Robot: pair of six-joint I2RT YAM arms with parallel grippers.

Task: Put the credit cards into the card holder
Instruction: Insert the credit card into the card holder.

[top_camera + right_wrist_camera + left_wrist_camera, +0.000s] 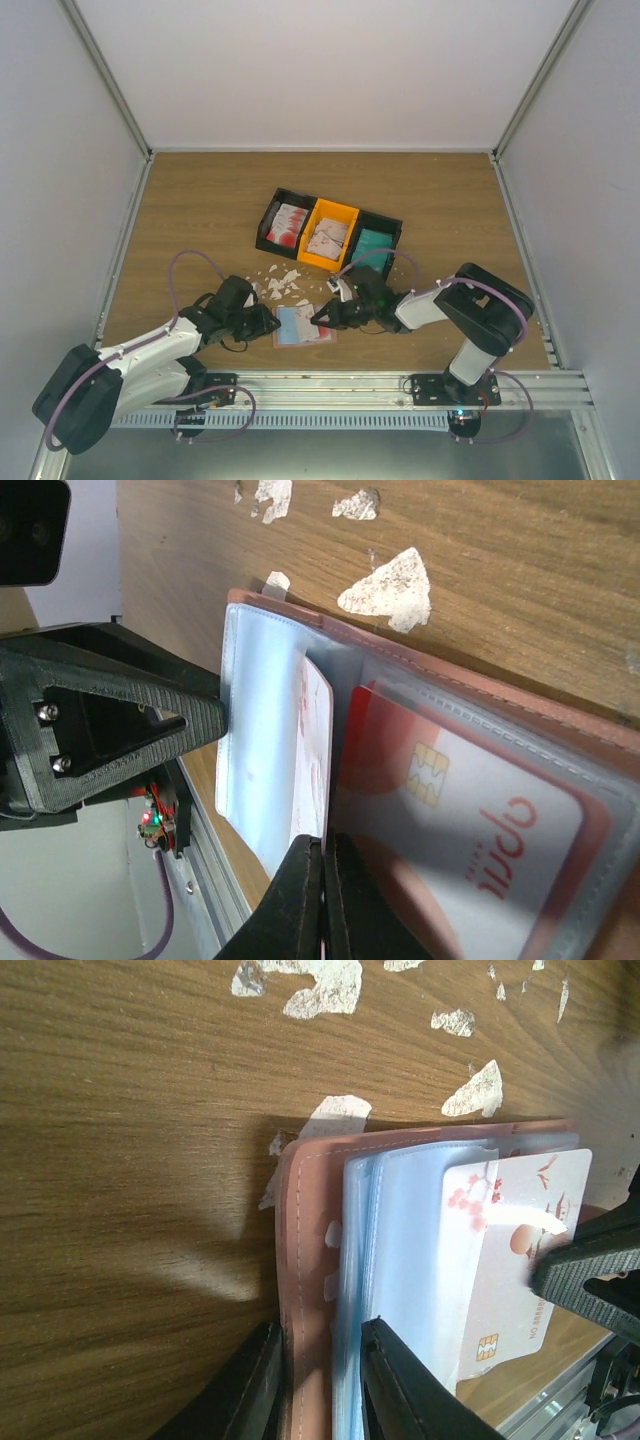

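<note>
The salmon-pink card holder [303, 327] lies open on the table between the arms, its clear sleeves [400, 1230] facing up. My left gripper [322, 1385] is closing on its left edge, with the pink cover [305, 1260] and the sleeves between the jaws. My right gripper [323, 880] is shut on the edge of a white credit card with pink blossom print [520, 1250], held at the sleeves. How deep it sits in a sleeve I cannot tell. A red-and-white card [470, 830] lies inside another sleeve. More credit cards [288, 226] fill the tray.
The black-and-orange three-compartment tray [306, 198] stands behind the holder, with teal cards [374, 242] in its right bin. White scraps [280, 283] are scattered on the wood between tray and holder. The metal rail [330, 385] runs along the near edge.
</note>
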